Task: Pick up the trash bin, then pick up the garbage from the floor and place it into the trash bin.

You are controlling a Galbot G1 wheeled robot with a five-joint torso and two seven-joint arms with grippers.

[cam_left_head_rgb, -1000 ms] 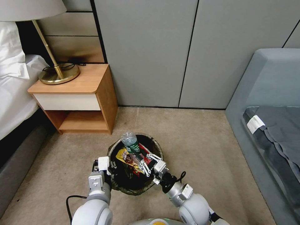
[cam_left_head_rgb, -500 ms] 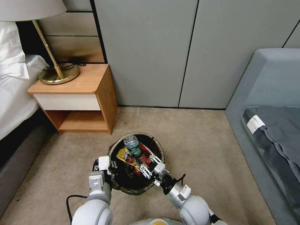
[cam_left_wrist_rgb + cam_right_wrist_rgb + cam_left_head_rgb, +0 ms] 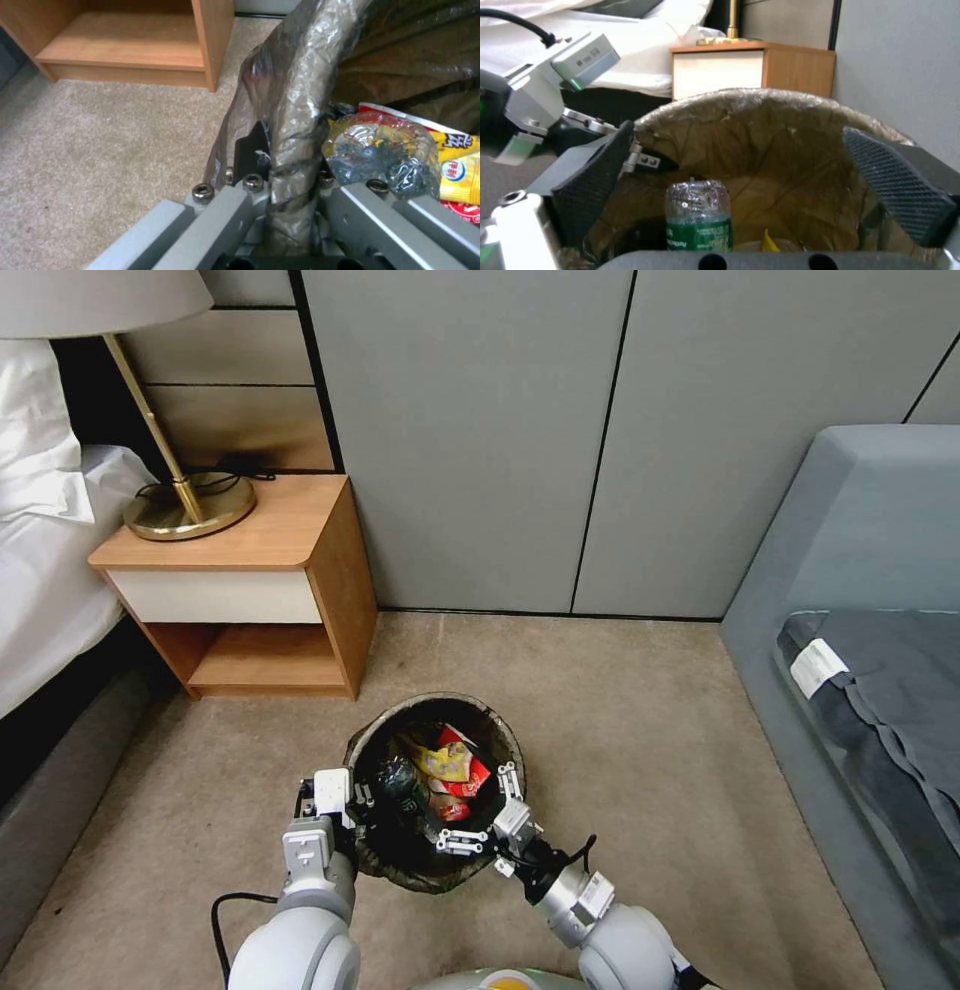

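Here, on beige carpet (image 3: 640, 740) in front of a light wooden bedside cabinet (image 3: 250, 590): the small round trash bin (image 3: 437, 706) lined with a dark brown-black plastic bag. Clamped over its bagged rim on the robot's left side, the left gripper (image 3: 352, 798), one finger outside the wall and one inside, closed onto the rim (image 3: 295, 123). Hovering over the bin's near right edge, the right gripper (image 3: 483, 810), black textured pads (image 3: 895, 183) spread wide, holding nothing. Inside the bin: a crumpled clear plastic bottle with a green label (image 3: 698, 215), lying near the left side, just beside a yellow snack wrapper (image 3: 447, 760) and red wrappers (image 3: 460, 785). Seen from the left wrist, the bottle's crushed base (image 3: 377, 150) pressed against the yellow wrapper (image 3: 457, 168).
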